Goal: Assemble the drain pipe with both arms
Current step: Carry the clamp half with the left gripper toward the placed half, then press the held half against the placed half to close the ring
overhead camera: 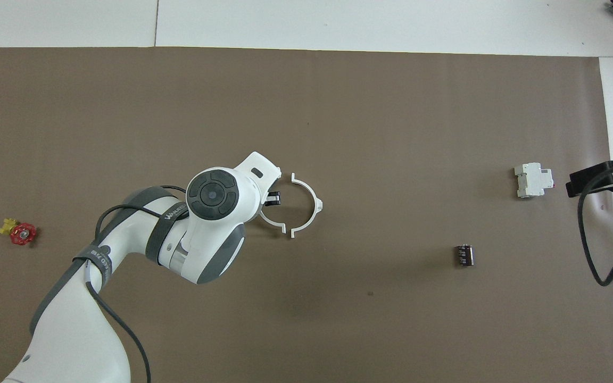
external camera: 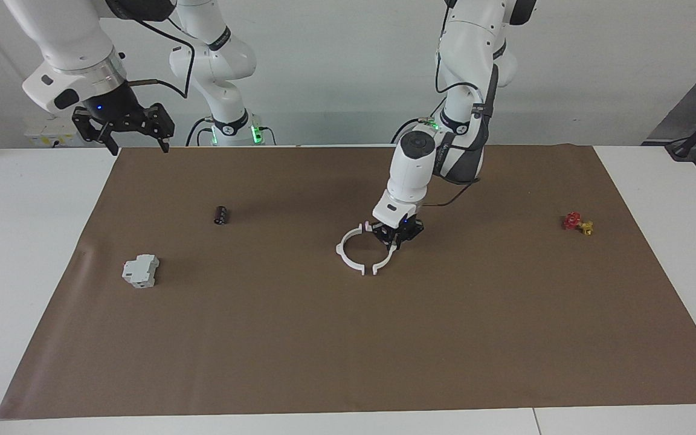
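Observation:
The drain pipe lies in two white half-rings on the middle of the brown mat, their end tabs almost meeting in a ring. My left gripper (external camera: 393, 240) (overhead camera: 273, 199) is down at the mat, shut on the half-ring (external camera: 386, 261) (overhead camera: 272, 222) toward the left arm's end; the hand hides part of it in the overhead view. Beside it the other half-ring (external camera: 342, 251) (overhead camera: 314, 199) lies free. My right gripper (external camera: 138, 144) (overhead camera: 602, 178) waits open, high over the mat's edge at the right arm's end.
A grey-white boxy block (external camera: 141, 270) (overhead camera: 533, 180) and a small dark cylinder (external camera: 221, 215) (overhead camera: 464, 255) lie toward the right arm's end. A red-and-brass valve (external camera: 577, 223) (overhead camera: 19, 232) sits toward the left arm's end. The brown mat (external camera: 348, 362) covers most of the white table.

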